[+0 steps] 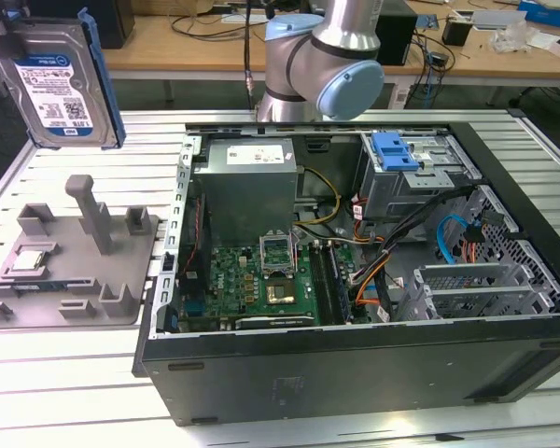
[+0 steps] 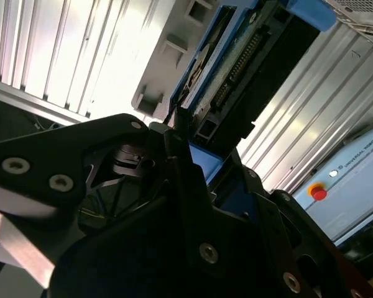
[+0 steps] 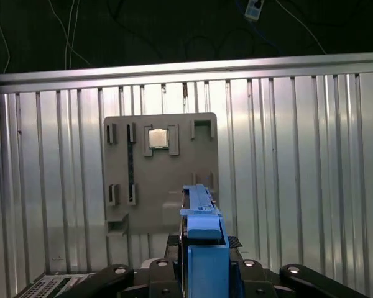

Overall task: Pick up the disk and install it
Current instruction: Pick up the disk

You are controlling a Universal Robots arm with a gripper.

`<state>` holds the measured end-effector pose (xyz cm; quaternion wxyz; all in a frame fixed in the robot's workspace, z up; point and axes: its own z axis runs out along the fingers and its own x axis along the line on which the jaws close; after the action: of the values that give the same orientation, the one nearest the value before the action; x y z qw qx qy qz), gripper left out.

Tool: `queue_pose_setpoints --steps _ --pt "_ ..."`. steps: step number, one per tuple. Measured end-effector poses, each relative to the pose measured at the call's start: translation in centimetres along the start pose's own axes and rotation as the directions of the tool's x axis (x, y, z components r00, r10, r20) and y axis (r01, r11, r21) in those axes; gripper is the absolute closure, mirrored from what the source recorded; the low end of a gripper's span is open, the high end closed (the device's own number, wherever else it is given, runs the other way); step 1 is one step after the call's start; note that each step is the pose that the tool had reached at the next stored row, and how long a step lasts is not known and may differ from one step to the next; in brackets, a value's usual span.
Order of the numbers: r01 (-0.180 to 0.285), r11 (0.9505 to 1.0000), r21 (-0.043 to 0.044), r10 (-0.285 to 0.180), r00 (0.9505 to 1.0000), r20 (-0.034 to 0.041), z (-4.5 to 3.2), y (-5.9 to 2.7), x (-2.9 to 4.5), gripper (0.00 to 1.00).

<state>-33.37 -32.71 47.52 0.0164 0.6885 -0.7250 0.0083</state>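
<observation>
**Blue-framed disk lifted clear, install not done**

Grip: in the second wrist view you can see the gripper (image 2: 202, 158) closed on the disk (image 2: 248, 68). The blue frame edge sits clamped between the two black fingers (image 2: 181, 162), and the rest of the drive reaches out past the fingertips, connector side showing.

Position: the exterior view shows the disk (image 1: 56, 84) in the air, label side to the camera, tilted a little from upright. In the first wrist view the grey holder plate (image 3: 161, 174) lies on the slatted table (image 1: 75, 373), beyond the fingertips and well apart from them. Nothing touches the drive except the fingers. A small square chip (image 3: 160, 138) sits in its pocket on that plate.

Progress: count the pick-up as done, since the disk is off the plate and carried by the fingers alone. The install is open. The computer case (image 1: 355, 373) lies on its side with its panel off, well apart from the fingers, and its blue drive bay (image 1: 397, 151) is at the far corner. The disk is nowhere inside the case, so you are roughly at the halfway mark by my judgement.
</observation>
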Motion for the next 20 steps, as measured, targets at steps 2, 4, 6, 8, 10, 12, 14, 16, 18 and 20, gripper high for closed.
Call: queue_pose_setpoints --steps 2,4,6,8,10,12,14,16,18,20 --pt "0.0 1.0 0.0001 0.0 1.0 0.0 -0.01 -0.55 0.27 0.63" --pt "0.0 1.0 0.0001 0.0 1.0 0.0 -0.02 -1.0 0.52 0.63" --pt "0.0 1.0 0.0 0.0 1.0 0.0 -0.03 -1.51 0.84 0.63" --pt "0.0 1.0 0.0 0.0 1.0 0.0 -0.04 -2.09 1.1 0.63" --pt "0.0 1.0 -0.0003 0.0 1.0 0.0 -0.08 -3.54 1.39 0.63" --pt "0.0 1.0 -0.0009 0.0 1.0 0.0 -0.12 -4.96 1.62 0.63" --pt "0.0 1.0 -0.0019 0.0 1.0 -0.0002 -0.16 -6.31 1.85 0.63" --pt "0.0 1.0 -0.0026 0.0 1.0 -0.0001 -0.18 -7.45 2.01 0.63" --pt "0.0 1.0 -0.0036 0.0 1.0 -0.0002 -0.2 -8.42 2.13 0.63" --pt "0.0 1.0 -0.0046 0.0 1.0 -0.0003 -0.22 -9.47 2.25 0.63"
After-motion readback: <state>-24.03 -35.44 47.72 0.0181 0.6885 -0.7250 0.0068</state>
